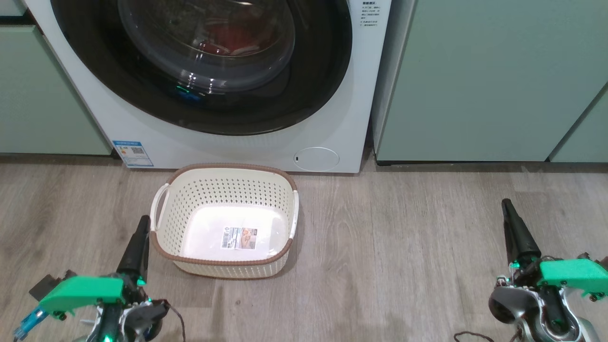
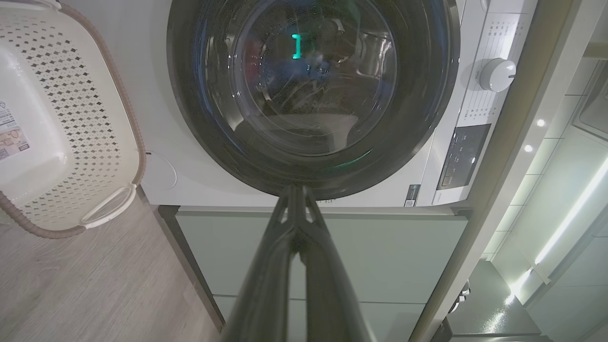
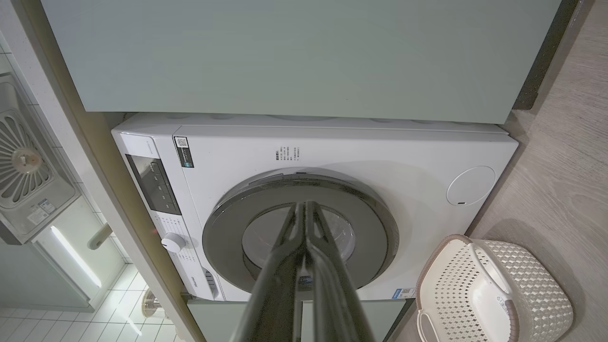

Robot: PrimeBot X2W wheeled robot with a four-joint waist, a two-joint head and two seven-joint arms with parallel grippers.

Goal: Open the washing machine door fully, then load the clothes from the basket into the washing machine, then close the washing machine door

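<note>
Left gripper (image 1: 142, 223) and right gripper (image 1: 507, 206), closed and empty, flank the basket (image 1: 228, 190).
Basket empty; behind it, washing machine door (image 1: 304, 95) shut, clothes (image 1: 228, 40) inside: task apparently complete.

1 washer (image 1: 354, 118), 1 door (image 1: 308, 95), 1 basket (image 1: 223, 190), 1 service flap (image 1: 316, 158), 1 energy sticker (image 1: 133, 153); clothes (image 1: 228, 40) qty unclear.

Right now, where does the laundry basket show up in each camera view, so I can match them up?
Head view: the basket sits lower centre, on the floor in front of the washing machine.
Left wrist view: the basket is at the left edge, upper half.
Right wrist view: the basket is in the lower right corner.
Shared landmark: the round service flap on the machine's front, close to the basket.
</note>
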